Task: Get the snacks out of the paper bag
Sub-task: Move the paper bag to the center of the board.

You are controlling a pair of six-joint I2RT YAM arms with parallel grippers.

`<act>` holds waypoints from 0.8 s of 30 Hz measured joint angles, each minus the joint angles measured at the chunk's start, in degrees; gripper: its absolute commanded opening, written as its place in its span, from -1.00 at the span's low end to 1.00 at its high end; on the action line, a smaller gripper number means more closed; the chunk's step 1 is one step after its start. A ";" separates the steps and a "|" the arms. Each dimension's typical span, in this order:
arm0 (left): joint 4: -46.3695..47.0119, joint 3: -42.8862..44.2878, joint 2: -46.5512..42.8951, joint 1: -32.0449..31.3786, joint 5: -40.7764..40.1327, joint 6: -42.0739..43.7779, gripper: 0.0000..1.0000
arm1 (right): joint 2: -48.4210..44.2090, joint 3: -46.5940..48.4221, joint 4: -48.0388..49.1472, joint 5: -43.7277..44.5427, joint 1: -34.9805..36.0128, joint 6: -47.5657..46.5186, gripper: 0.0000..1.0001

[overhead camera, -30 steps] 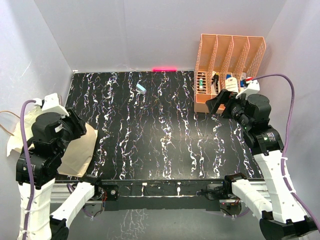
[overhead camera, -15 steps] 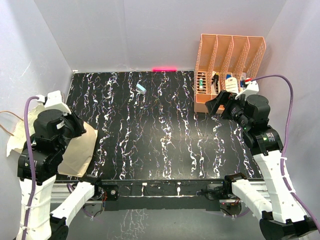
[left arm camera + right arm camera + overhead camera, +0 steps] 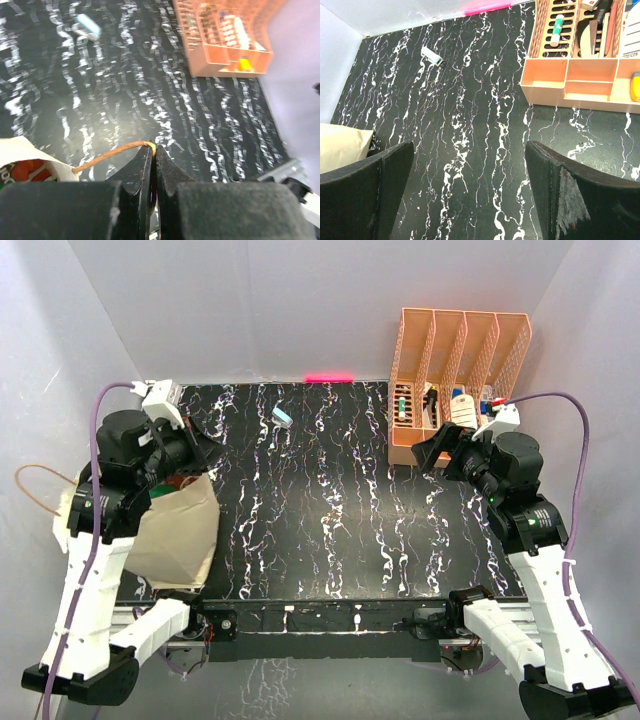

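Note:
The tan paper bag (image 3: 180, 535) stands at the table's left edge, its mouth up under my left gripper (image 3: 205, 445). The left gripper (image 3: 154, 147) is shut on the bag's brown cord handle (image 3: 107, 154) and holds it above the table. A red-brown snack packet (image 3: 25, 171) shows inside the bag's mouth, next to its pale rim (image 3: 20, 150); a green one shows beside it. My right gripper (image 3: 432, 450) hangs open and empty over the right half of the table (image 3: 470, 150). A corner of the bag (image 3: 342, 145) shows at the left of the right wrist view.
An orange divided rack (image 3: 460, 380) with small bottles and boxes stands at the back right, also in the right wrist view (image 3: 580, 75). A tiny light-blue block (image 3: 283, 418) lies near the back wall. The bag's second cord handle (image 3: 35, 475) loops out past the left edge.
My left arm has swung up and toward the back, pulling the cord handle with it. The bag has shifted to the right. The right arm has hardly moved.

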 measured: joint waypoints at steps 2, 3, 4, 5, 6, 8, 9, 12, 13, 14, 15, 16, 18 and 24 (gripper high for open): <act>3.04 -0.22 1.11 -0.02 4.61 -1.44 -1.00 | -0.33 0.00 -0.02 0.11 0.00 0.00 0.96; 4.72 -0.33 1.57 -0.02 6.78 -2.36 -1.00 | -0.39 0.00 -0.02 0.13 0.00 0.00 0.96; 6.62 -0.63 1.95 -0.02 8.87 -3.37 -1.00 | -0.50 0.00 0.00 0.15 0.00 0.00 0.96; 8.41 -1.09 2.14 -0.02 10.47 -4.39 -1.00 | -0.61 0.00 -0.02 0.15 0.00 0.00 0.96; 10.80 -1.77 2.36 -0.04 12.44 -5.75 -1.00 | -0.70 0.00 0.00 0.15 0.00 0.00 0.96; 15.78 -3.21 2.86 -0.09 15.96 -8.92 -1.00 | -0.74 0.00 0.00 0.15 0.00 0.00 0.96; 18.40 -3.93 3.19 -0.13 17.33 -10.71 -1.00 | -0.74 0.00 0.00 0.13 0.00 0.00 0.96; 25.97 -5.97 4.42 -0.70 20.15 -15.80 -1.00 | -0.74 0.00 -0.02 0.15 0.00 0.00 0.96; 28.35 -6.60 4.96 -1.31 20.70 -17.33 -1.00 | -0.74 0.00 -0.02 0.15 0.00 0.00 0.96; 30.51 -6.91 5.79 -2.43 20.96 -18.82 -1.00 | -0.74 0.00 -0.02 0.15 0.00 0.00 0.96; 31.74 -6.93 6.49 -3.39 20.96 -19.61 -1.00 | -0.72 0.00 -0.02 0.15 0.00 0.00 0.96; 33.22 -6.93 7.45 -4.94 20.72 -20.31 -1.00 | -0.72 0.00 -0.02 0.15 0.00 0.02 0.96; 35.23 -6.86 9.35 -8.50 19.80 -20.81 -1.00 | -0.72 0.00 -0.02 0.15 0.00 0.02 0.96; 37.77 -3.58 18.45 -22.99 13.99 -19.26 -1.00 | -0.74 0.00 -0.17 0.20 0.00 0.63 0.96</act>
